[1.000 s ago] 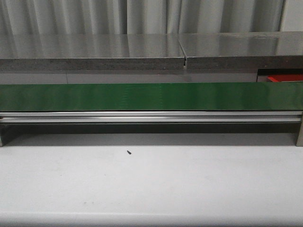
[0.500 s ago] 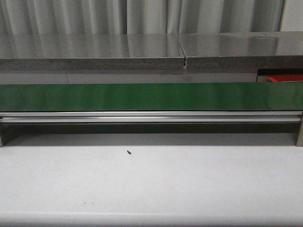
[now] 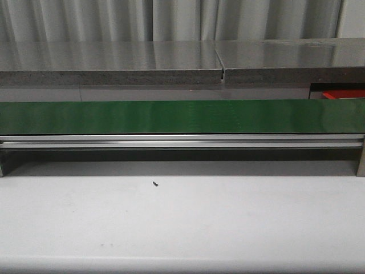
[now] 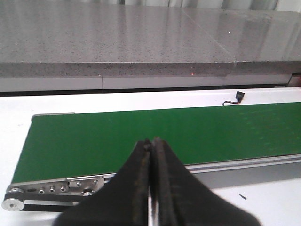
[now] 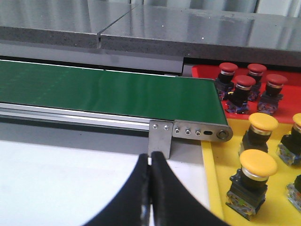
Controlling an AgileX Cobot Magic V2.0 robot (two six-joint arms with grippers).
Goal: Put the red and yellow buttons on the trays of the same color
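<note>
In the right wrist view, several red buttons stand on a red tray past the end of the green belt. Several yellow buttons stand on a yellow tray beside them. My right gripper is shut and empty over the white table, short of the belt's end bracket. My left gripper is shut and empty, held before the belt near its other end. The front view shows neither gripper, only the bare belt and a sliver of the red tray.
A grey stone ledge runs behind the belt. The belt's metal side rail stands above the white table. A small black speck lies on the table. A small black connector with a wire lies behind the belt.
</note>
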